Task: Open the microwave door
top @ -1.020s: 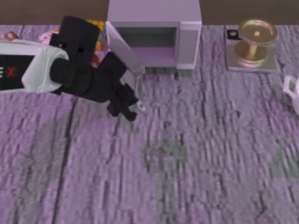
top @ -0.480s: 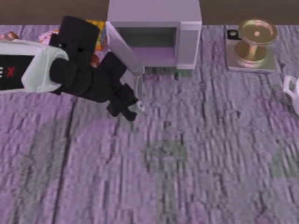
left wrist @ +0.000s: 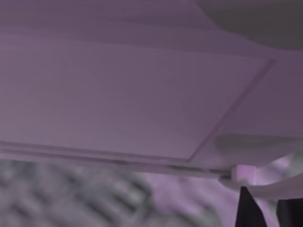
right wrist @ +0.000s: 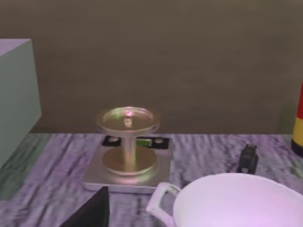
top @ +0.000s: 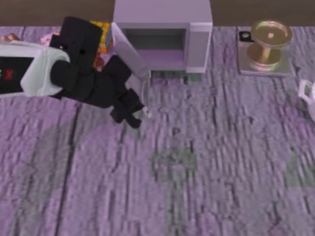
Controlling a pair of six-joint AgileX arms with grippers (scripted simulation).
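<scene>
The pale lavender-grey microwave [top: 162, 14] stands at the table's back edge, its dark cavity [top: 157, 42] exposed. Its door [top: 130, 49] is hinged on the left and stands swung out toward the front. My left gripper [top: 139, 111] reaches in from the left and is shut on the thin handle [top: 145, 93] at the door's free edge. In the left wrist view the door panel [left wrist: 118, 94] fills the frame, and dark fingertips [left wrist: 248, 210] sit at the pale handle bar [left wrist: 265, 185]. My right arm is parked off the right side, outside the top view.
A gold round scale [top: 266, 46] on a square base stands right of the microwave, also the scale [right wrist: 128, 151] in the right wrist view. A white handled cup [top: 307, 96] sits at the right edge. Colourful items [top: 101, 27] lie behind my left arm.
My left gripper has shifted slightly left and back with the handle. The door has swung a touch wider.
</scene>
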